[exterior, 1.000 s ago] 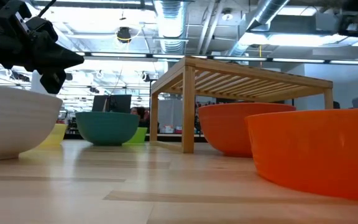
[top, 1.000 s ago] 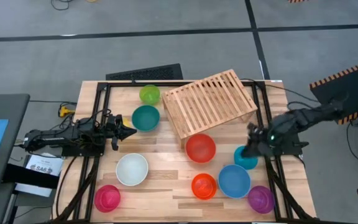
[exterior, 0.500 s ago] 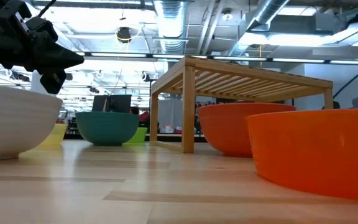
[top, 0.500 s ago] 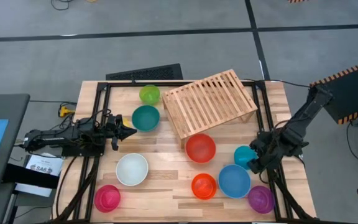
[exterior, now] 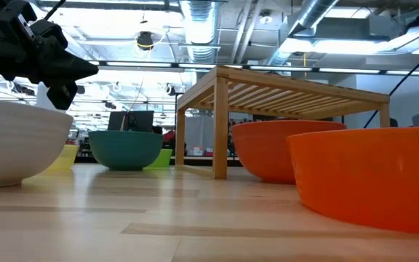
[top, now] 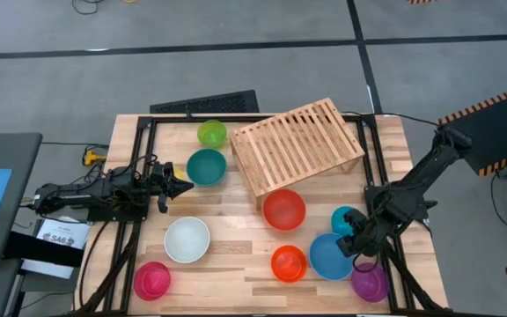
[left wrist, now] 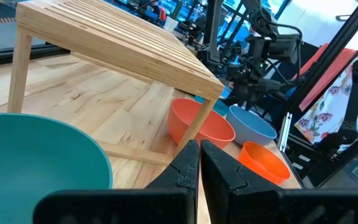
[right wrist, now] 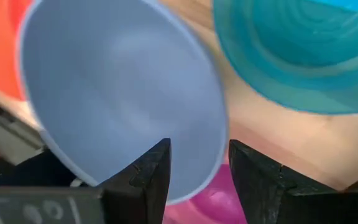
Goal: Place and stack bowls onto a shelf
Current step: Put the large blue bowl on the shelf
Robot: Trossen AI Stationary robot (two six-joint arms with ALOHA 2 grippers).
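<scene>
Several plastic bowls sit on their bases on the table: green [top: 211,133], large teal [top: 206,166], red [top: 283,210], white [top: 187,239], pink [top: 152,280], orange [top: 289,262], blue [top: 329,256], small teal [top: 345,217] and purple [top: 370,282]. The slatted wooden shelf [top: 296,145] stands on its legs at the far middle. My right gripper [top: 349,245] is open at the blue bowl's right rim [right wrist: 213,146], one finger over the bowl's inside and one outside, with no touch showing. My left gripper [top: 180,187] is shut and hovers left of the large teal bowl.
A black metal frame [top: 139,158] runs along the table's edges. A dark keyboard-like object [top: 205,103] lies at the far edge. The small teal bowl and the purple bowl sit close on either side of my right gripper. Bare wood shows between the white and red bowls.
My right gripper has moved from above the small teal bowl toward the table's near edge and now stands at the blue bowl's right rim. The bowls and the shelf have kept their places.
</scene>
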